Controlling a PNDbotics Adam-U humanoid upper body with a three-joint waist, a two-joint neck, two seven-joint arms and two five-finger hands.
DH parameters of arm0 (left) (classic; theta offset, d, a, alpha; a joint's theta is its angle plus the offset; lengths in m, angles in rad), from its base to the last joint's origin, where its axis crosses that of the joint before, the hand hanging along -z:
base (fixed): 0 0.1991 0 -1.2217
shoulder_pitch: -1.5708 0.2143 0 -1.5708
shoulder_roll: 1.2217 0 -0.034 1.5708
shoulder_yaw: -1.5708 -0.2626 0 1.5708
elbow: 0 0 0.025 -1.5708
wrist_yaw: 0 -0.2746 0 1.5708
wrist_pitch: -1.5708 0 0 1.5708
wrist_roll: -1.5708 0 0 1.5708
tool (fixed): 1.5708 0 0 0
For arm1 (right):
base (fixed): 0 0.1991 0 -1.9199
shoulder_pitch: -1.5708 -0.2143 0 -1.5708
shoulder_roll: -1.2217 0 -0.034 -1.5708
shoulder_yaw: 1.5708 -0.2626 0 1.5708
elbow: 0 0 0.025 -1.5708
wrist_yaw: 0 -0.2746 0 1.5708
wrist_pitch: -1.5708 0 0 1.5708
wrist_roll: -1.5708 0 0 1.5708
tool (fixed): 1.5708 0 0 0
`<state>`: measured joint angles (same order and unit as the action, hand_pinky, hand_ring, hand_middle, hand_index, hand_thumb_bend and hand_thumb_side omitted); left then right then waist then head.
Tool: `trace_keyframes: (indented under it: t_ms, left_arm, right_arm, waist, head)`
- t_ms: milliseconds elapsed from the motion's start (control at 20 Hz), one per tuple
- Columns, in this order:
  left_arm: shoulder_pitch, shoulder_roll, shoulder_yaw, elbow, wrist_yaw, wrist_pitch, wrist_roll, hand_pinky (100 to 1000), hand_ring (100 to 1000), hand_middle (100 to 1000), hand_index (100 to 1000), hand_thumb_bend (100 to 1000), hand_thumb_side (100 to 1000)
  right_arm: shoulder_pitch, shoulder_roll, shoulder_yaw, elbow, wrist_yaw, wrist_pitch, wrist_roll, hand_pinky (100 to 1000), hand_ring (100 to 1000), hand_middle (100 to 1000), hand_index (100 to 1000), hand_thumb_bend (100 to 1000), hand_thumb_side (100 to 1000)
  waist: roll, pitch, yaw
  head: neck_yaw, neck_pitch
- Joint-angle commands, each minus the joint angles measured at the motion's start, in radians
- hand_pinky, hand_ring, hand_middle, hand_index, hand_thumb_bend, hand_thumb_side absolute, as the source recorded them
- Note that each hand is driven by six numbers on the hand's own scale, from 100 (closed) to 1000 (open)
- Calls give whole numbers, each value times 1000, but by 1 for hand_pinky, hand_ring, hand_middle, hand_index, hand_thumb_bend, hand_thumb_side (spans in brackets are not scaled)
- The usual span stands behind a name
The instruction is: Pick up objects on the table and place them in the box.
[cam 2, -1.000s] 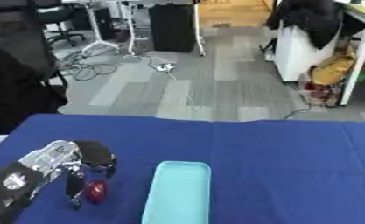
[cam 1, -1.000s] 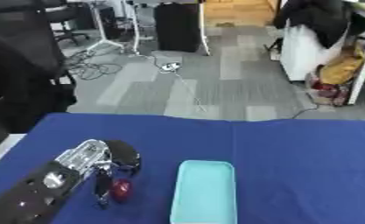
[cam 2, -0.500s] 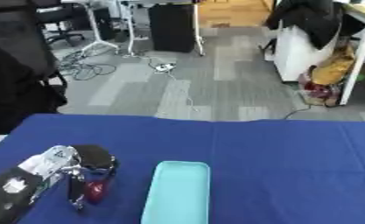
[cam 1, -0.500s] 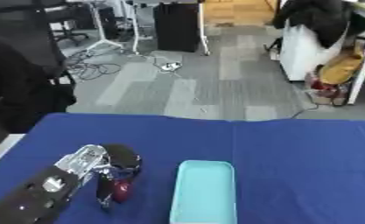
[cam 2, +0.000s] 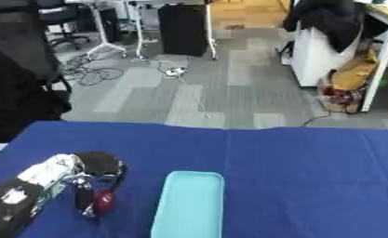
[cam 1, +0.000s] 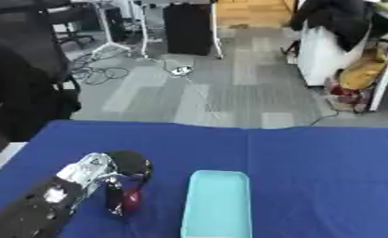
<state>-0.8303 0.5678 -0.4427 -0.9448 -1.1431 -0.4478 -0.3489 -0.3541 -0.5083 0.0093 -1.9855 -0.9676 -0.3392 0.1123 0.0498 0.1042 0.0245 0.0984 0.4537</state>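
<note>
Hand curled on a red object beside the box

Left hand [cam 1: 119, 179], black with a silver wrist, reaches in from the lower left corner over the blue cloth-covered table [cam 1: 311, 176]. Its dark fingers [cam 1: 115, 201] curl downward round a small red rounded object [cam 1: 131, 199], which shows between fingers and thumb, low over the cloth; whether it touches the table I cannot tell. What the object is cannot be made out beyond its colour and rounded shape. Just to the right of the hand lies the pale turquoise rectangular plastic box [cam 1: 219, 204], shallow with rounded corners, its long side running away from the robot and its near end cut off by the lower edge. The hand and the box stand apart, a strip of blue cloth between them.
</note>
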Motion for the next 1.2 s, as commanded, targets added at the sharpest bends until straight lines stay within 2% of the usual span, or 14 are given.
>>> trace_keyframes:
  t_ms: [50, 200, 750, 1000, 1200]
  left_arm:
    - [-10, 22, 4, -22, 34, 7, -21, 100, 100, 186, 380, 515, 199]
    - [-8, 32, 0, -53, 74, 20, -45, 100, 100, 139, 365, 484, 202]
    - [-12, 104, -22, -255, 283, 110, -155, 100, 100, 109, 366, 436, 178]
    - [-17, 114, -26, -325, 374, 155, -150, 100, 100, 100, 369, 384, 164]
    - [-31, 94, -33, -335, 416, 172, -112, 100, 100, 100, 372, 358, 151]
  right_arm:
    - [-17, -11, -10, -15, -2, -1, -2, 194, 302, 374, 750, 100, 904]
    - [-16, -12, -10, -15, -1, -1, -2, 194, 302, 374, 750, 100, 904]
    - [-14, -16, -10, -15, 0, -2, -6, 194, 302, 373, 749, 100, 904]
    - [-14, -16, -10, -15, -1, -2, -9, 194, 302, 374, 750, 100, 903]
    - [-17, -14, -10, -15, -3, -1, -10, 195, 303, 374, 749, 100, 904]
  waist:
    - [-2, -12, 0]
    - [-1, -12, 1]
    - [3, -15, 3]
    - [3, -16, 2]
    - [2, -15, -1]
  head:
    - [11, -1]
    - [12, -1]
    - [16, 1]
    - [17, -3]
    - [21, -10]
